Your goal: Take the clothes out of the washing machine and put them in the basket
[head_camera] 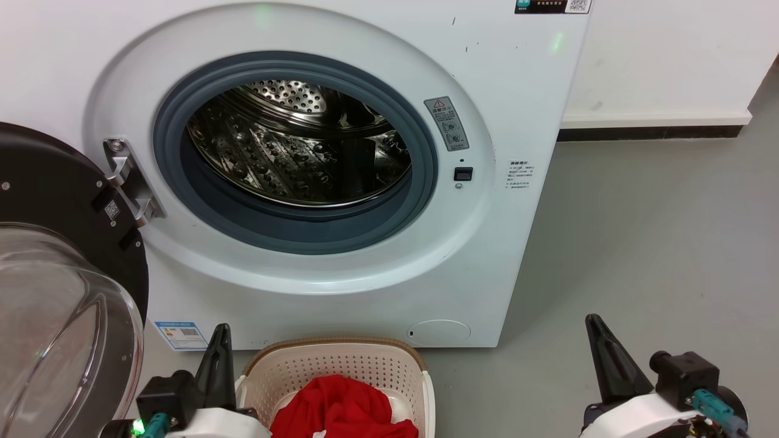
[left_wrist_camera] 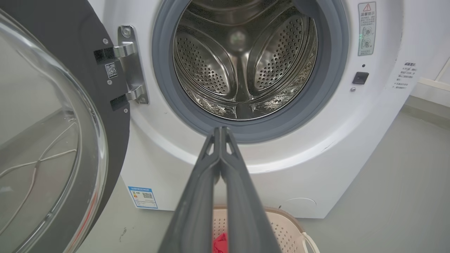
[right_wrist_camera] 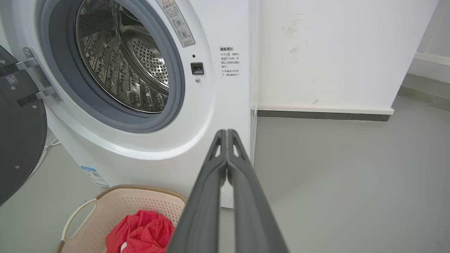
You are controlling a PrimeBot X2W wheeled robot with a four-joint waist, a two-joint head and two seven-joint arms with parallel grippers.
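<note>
The white washing machine [head_camera: 341, 280] stands with its door swung open and a bare steel drum [head_camera: 292, 146]. On the floor in front sits the cream basket [head_camera: 341, 365], holding the red clothes [head_camera: 344, 410], which also show as the red clothes [right_wrist_camera: 140, 233] in the basket [right_wrist_camera: 116, 207] of the right wrist view. My left gripper [head_camera: 222, 331] is shut and holds nothing, just left of the basket; its fingertips [left_wrist_camera: 221, 131] meet below the drum opening. To the basket's right, over the floor, my right gripper [head_camera: 593, 322] is shut and holds nothing.
The machine's black-rimmed glass door [head_camera: 61, 292] hangs open at the left, close to my left arm. Grey floor [head_camera: 639, 243] stretches to the right of the machine, up to a white wall [head_camera: 663, 55] with a dark skirting strip.
</note>
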